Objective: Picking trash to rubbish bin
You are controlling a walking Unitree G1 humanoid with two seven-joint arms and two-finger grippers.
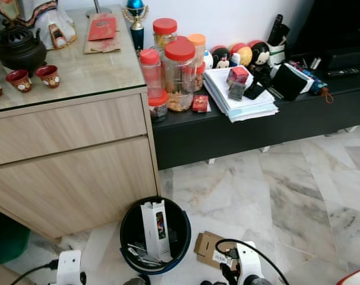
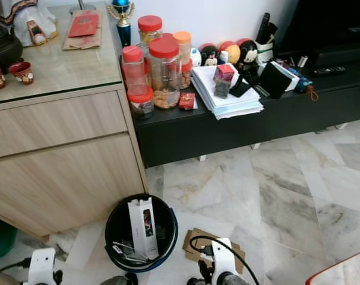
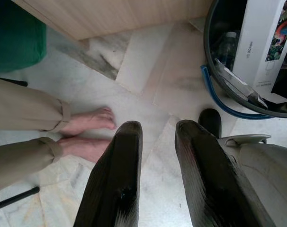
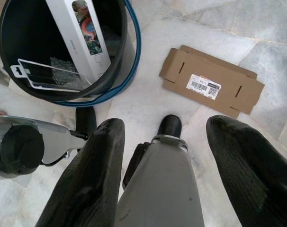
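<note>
The right gripper [image 4: 165, 175] hangs with its fingers spread wide and empty above the marble floor [image 1: 275, 196], and the flattened cardboard box [image 4: 212, 87] lies just beyond its fingertips. The left gripper [image 3: 157, 175] is narrowly parted, holding nothing. Farther off, beside the box, stands the black rubbish bin [image 1: 128, 222] with a white carton [image 1: 156, 228] upright inside, by the wooden cabinet [image 1: 67, 160].

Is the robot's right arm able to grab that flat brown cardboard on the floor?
Probably yes. The flattened cardboard lies on the bare marble just ahead of the right tool, whose fingers are open. Nothing lies on top of it, and the black bin sits off to its side, apart from it.
</note>
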